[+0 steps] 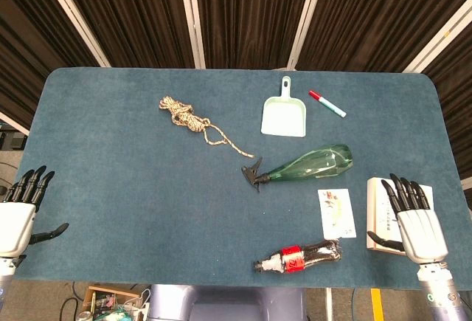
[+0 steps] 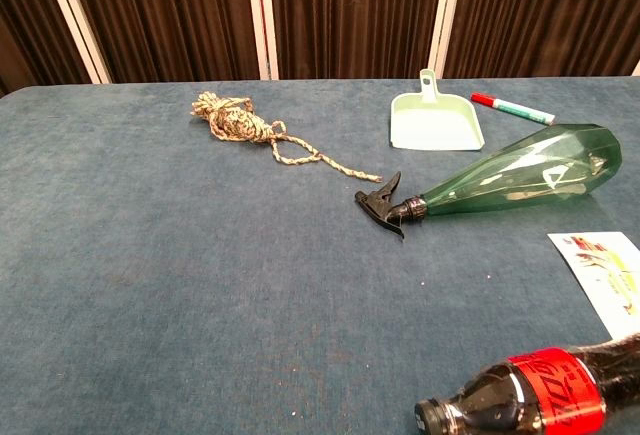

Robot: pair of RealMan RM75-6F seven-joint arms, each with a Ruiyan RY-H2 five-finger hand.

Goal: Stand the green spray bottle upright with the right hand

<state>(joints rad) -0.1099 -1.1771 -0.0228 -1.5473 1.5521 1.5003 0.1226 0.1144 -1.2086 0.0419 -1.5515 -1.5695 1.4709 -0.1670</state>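
My right hand sits at the near right corner in head view, back of hand up, palm down, white shell w/ black fingers pointing away from me, slightly spread, thumb out to the left. Holding nothing. Wrist runs off the bottom edge. My left hand is at the near left edge, partly cut off, fingers straight & fanned a bit, thumb stuck out to the right, also holding nothing. Chest view shows neither hand.
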